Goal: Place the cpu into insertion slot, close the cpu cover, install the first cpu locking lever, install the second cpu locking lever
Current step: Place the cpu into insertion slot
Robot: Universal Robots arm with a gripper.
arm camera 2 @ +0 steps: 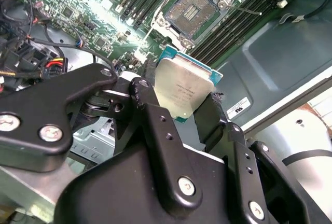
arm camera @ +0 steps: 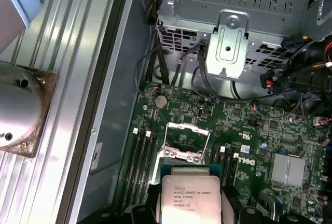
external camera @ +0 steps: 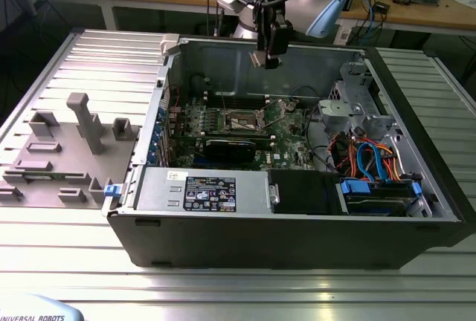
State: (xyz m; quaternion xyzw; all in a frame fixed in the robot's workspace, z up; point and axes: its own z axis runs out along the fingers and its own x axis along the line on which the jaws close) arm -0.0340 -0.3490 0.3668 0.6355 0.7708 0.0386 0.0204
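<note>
My gripper point(external camera: 265, 53) hangs above the open computer case, over its back wall, and is shut on the cpu point(arm camera 2: 182, 90). The cpu is a flat square chip with a silver-grey top and a green edge, pinched between two black fingers point(arm camera 2: 148, 102); it also appears in the first wrist view point(arm camera: 189, 199). The insertion slot point(arm camera 2: 193, 10) lies bare below on the green board, its contact field showing inside a silvery rim. It sits mid-board in the exterior view point(external camera: 244, 120) and just beyond the chip in the first wrist view point(arm camera: 184, 140). A thin lever wire point(arm camera 2: 245, 10) sticks out beside it. I cannot tell the cpu cover apart from the rim.
Long black memory slots point(arm camera 2: 236, 24) flank the socket on both sides. A black card point(external camera: 234, 146) lies across the board in front of it. A metal drive cage point(external camera: 357, 105) and cable bundles point(external camera: 364, 161) fill the exterior view's right. Grey fixtures point(external camera: 82, 124) stand outside the case at the left.
</note>
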